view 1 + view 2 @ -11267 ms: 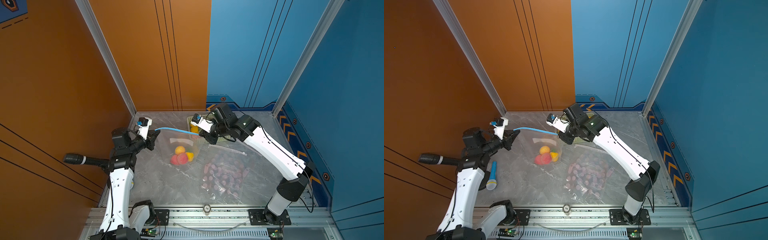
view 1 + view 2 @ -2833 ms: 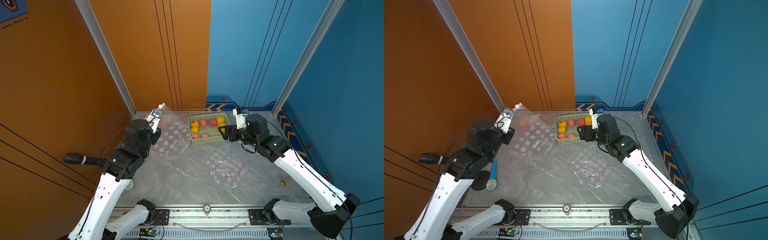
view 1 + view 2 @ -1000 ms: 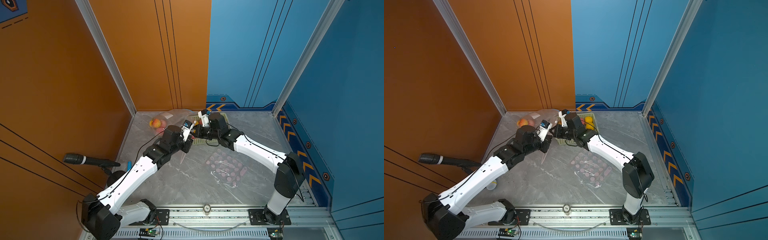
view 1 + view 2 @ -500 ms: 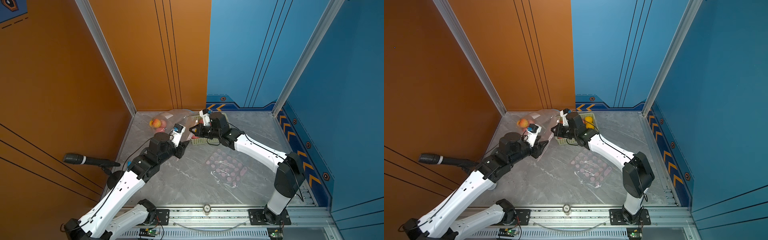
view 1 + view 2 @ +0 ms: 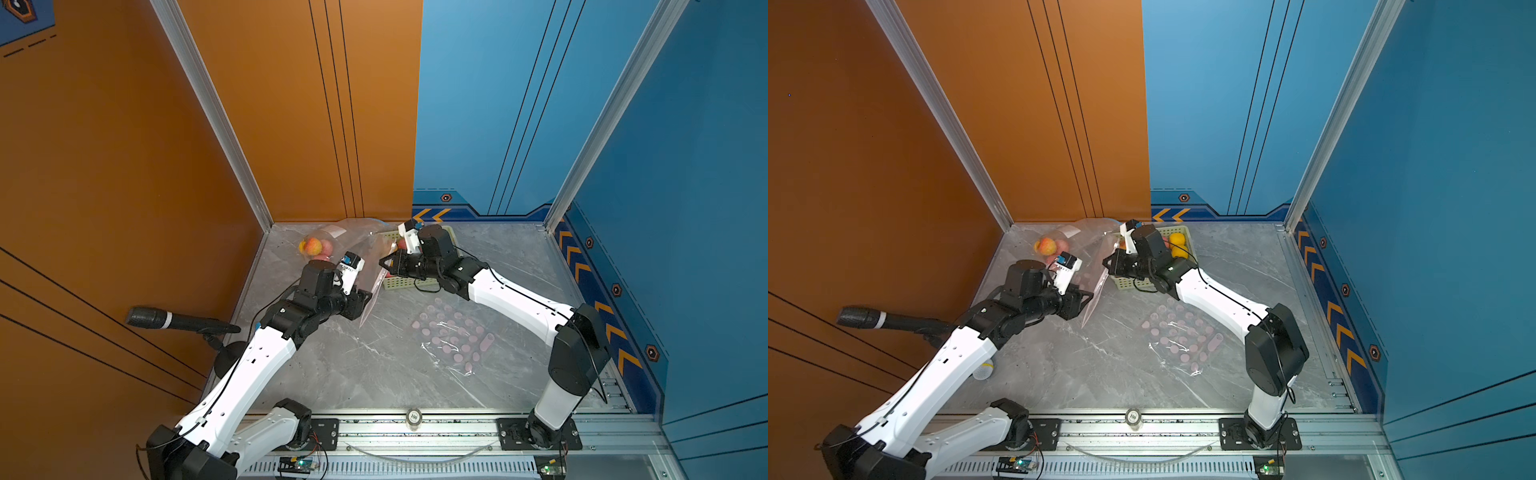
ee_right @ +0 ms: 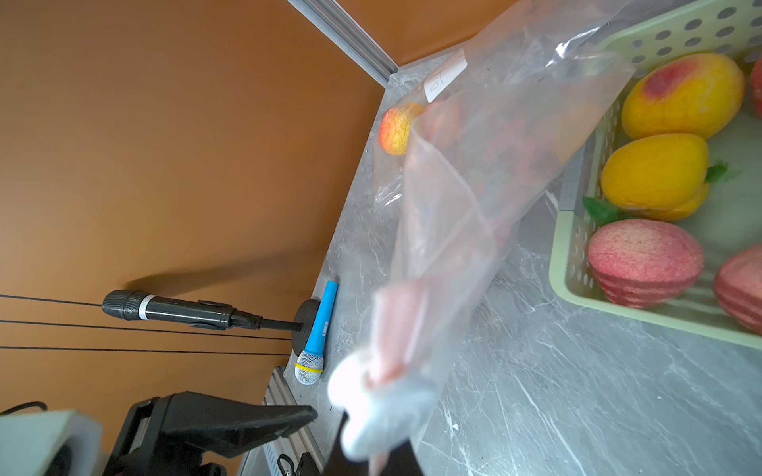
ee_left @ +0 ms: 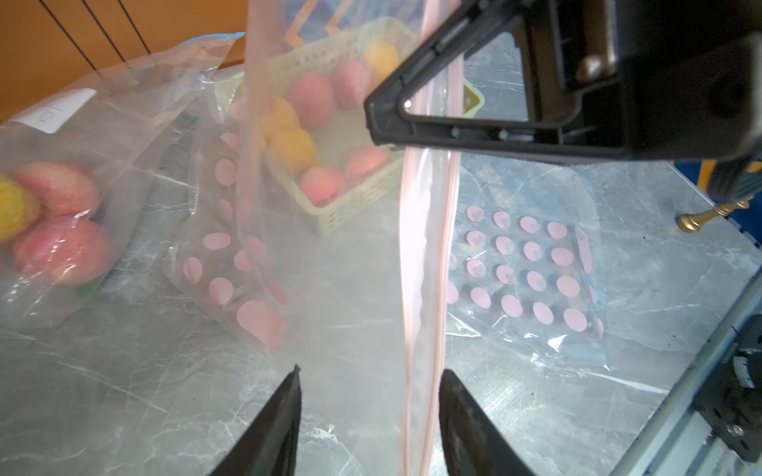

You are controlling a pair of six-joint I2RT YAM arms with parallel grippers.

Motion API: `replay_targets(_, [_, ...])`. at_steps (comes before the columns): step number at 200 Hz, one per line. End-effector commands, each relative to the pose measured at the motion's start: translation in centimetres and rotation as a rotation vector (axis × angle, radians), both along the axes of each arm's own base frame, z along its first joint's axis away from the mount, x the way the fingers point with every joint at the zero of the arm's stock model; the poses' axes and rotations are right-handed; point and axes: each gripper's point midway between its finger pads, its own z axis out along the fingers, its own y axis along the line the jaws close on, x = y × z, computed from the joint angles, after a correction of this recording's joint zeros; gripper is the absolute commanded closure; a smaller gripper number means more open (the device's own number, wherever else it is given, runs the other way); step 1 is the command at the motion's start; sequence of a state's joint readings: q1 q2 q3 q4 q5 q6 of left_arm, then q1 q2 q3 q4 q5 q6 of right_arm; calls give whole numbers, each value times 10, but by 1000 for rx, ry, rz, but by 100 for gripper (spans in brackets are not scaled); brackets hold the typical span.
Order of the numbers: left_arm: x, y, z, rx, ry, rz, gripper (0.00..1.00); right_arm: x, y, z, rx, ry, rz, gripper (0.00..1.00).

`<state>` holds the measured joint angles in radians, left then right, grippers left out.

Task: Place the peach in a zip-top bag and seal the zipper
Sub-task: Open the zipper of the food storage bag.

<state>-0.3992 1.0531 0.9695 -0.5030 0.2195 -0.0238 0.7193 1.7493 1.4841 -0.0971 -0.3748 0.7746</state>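
My right gripper (image 5: 384, 264) (image 6: 371, 453) is shut on the zipper end of a pink-dotted zip-top bag (image 5: 372, 286) (image 5: 1096, 291), which hangs tilted above the table. Just below it, my left gripper (image 5: 363, 298) (image 7: 371, 373) is open. The bag's pink zipper strip (image 7: 424, 288) runs between its jaws, close to one finger, unclamped. No fruit shows inside this bag. Peaches (image 7: 313, 99) (image 6: 643, 263) lie with yellow fruit in a pale green basket (image 5: 409, 284) (image 5: 1129, 284) behind the right gripper.
A clear bag holding fruit (image 5: 316, 247) (image 5: 1046, 246) lies in the back left corner. A second pink-dotted bag (image 5: 451, 336) (image 5: 1177, 336) lies flat at the right. A black microphone on a stand (image 5: 174, 322) and a blue toy microphone (image 6: 317, 329) stand at the left edge.
My left gripper was shut beside the right gripper a second ago. It has since opened and drawn back along the bag's zipper edge. The right gripper has kept its hold almost in place.
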Motion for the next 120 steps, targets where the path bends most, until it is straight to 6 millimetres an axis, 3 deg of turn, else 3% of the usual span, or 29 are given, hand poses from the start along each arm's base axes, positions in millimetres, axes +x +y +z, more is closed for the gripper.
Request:
replay_targets(1, [-5,-8,-5,-19,45,-46,45,-4,2,14,7,-24,28,100])
replay_targets(48, [10,0,-21,35,73,26,50,-7,5,16,11,-26,40,100])
replay_targets(102, [19,-10,-23,51,51,26,53,-9,8,16,14,-24,41,100])
replay_targets(120, [27,-13,-20,66,12,50,58,-10,10,16,15,-23,43,100])
